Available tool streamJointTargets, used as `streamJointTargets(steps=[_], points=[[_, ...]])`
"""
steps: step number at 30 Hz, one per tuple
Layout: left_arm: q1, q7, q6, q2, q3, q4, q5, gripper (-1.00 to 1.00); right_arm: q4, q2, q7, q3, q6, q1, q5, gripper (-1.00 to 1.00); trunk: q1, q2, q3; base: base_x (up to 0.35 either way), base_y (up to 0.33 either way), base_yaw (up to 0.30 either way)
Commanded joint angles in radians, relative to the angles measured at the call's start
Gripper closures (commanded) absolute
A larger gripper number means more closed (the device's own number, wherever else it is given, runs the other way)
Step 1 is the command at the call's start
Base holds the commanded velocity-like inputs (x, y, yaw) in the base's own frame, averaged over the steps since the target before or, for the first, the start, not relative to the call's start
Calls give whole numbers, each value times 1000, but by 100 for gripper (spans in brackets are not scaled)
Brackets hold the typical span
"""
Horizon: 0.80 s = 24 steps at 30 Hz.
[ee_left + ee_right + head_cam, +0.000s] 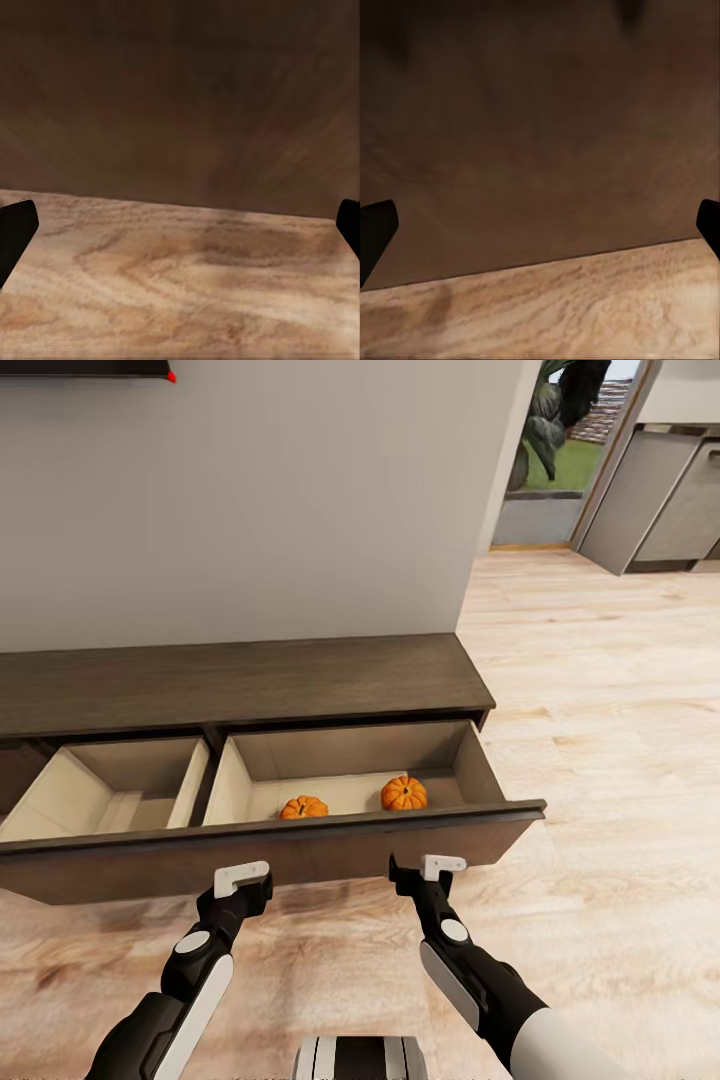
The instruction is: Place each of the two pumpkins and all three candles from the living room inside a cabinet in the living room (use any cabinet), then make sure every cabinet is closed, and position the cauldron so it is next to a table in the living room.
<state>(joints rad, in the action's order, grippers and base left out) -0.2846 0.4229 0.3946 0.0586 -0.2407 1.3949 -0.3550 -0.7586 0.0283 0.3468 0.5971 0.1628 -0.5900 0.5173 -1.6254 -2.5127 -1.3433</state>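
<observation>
From my head camera, both my fingers, left and right, hang empty and spread wide just before the dark front panel of the long, low dark-brown wood cabinet, whose two pale-lined drawers stand open, the right one holding two small orange pumpkins. To shut it well, I judge I should press both sets flat and evenly against the panel. My wrist cameras add the close brown panel above the pale wood floor; no candles or cauldron visible.

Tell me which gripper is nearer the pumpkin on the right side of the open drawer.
Right. The right gripper sits just outside the drawer front, almost directly before that pumpkin; the left gripper is farther along, nearer the other pumpkin.
</observation>
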Motion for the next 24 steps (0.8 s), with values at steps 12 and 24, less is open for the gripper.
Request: streamJointTargets(steps=[12, 24], points=[[-1, 11, 2, 1, -3, 2, -10, -100, 2, -1, -21, 4, 8, -1, 11, -100, -1, -1, -9, 10, 2, 0], [-1, 12, 2, 1, -3, 1, -9, -100, 4, -2, -20, 4, 23, -1, 13, -100, -1, -1, -9, 113, 58, 0]])
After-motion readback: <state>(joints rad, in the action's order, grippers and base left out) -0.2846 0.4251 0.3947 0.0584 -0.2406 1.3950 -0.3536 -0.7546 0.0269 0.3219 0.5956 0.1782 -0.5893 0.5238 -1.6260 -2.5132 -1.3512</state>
